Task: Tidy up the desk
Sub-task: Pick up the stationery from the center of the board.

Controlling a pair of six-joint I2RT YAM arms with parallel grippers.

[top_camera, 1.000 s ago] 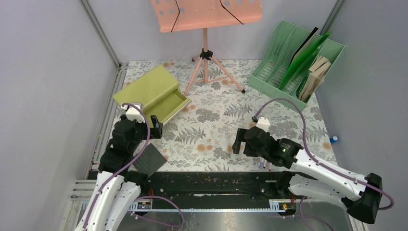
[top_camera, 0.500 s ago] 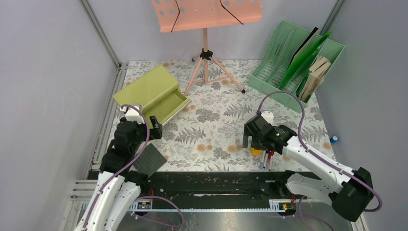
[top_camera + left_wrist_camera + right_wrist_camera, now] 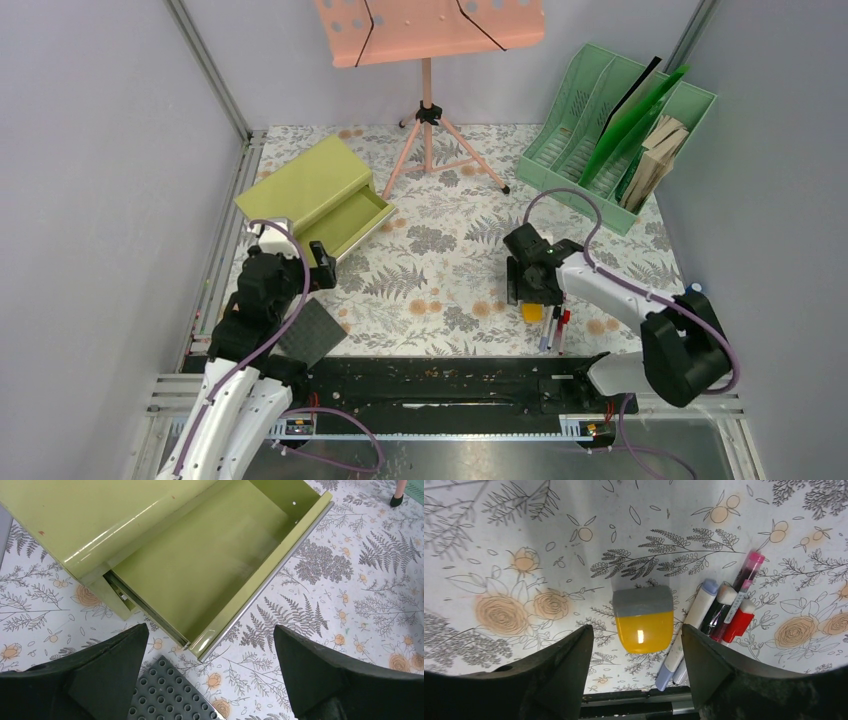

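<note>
the desk [image 3: 440,285] lay under both arms, its fern-and-flower print filling the ground of each wrist view; the right gripper [image 3: 636,630] pointed down at it near the front right part of the top, jaws released and spread wide, grasping nothing; in the gap between its two fingers one yellow block with a grey end [image 3: 643,624] lay flat on the desk, not touching either finger in that view; just beside the block, on its right, lay a tight bunch of pens [image 3: 724,612], four as far as could be counted: one with a lilac cap, one black, one pink, one red; they touched each other.

the left gripper [image 3: 210,630] was over the left side of the desk, jaws likewise released and wide apart, empty; between its fingers showed the front lip of the one open drawer [image 3: 210,565] of a single olive-yellow cabinet [image 3: 100,515] standing on the desk; the drawer showed nothing inside; one grey studded plate [image 3: 170,695] lay flat on the desk just before the drawer's corner, near the left finger.

at the far edge stood one pink music stand [image 3: 430,30] on three legs, and at the far right corner one green file rack [image 3: 560,150] holding upright folders and boards.
</note>
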